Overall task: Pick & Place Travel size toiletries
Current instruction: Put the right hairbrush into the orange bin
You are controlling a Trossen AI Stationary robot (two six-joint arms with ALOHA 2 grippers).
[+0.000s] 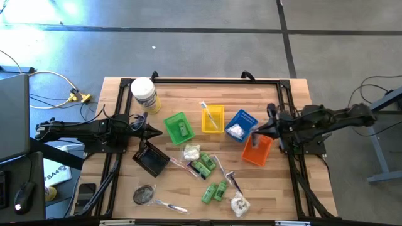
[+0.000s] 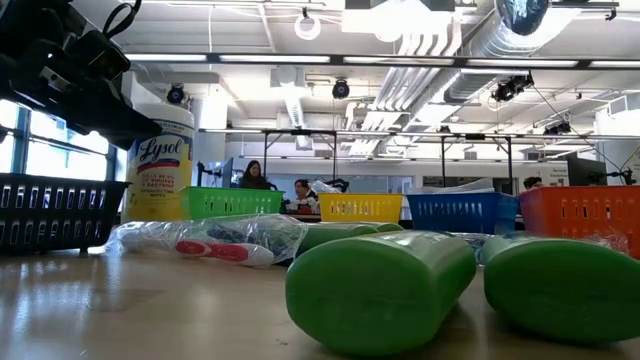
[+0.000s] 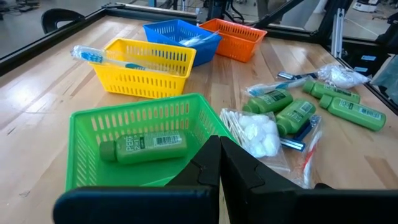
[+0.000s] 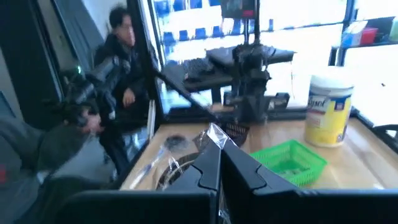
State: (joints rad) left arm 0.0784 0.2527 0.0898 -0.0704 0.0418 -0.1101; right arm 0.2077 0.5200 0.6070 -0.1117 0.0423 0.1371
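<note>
My left gripper is shut and empty, hovering just left of the green tray, where one green tube lies on the floor. My right gripper hangs over the orange tray, shut on a clear-wrapped item. Loose toiletries lie flat on the table's near middle: green tubes, a cotton packet, a wrapped razor, a white packet and a dark round sachet. My right gripper pinches the clear-wrapped item between its two fingertips; a crumpled end of the wrapper sticks out past them. It is lifted clear, above the orange tray. What lies inside the wrapper, and which part is held, I cannot tell.
The yellow tray holds a toothbrush and the blue tray a white packet. A black tray sits near my left gripper, and the large white jar stands at the far left. Bare wood lies along the far edge.
</note>
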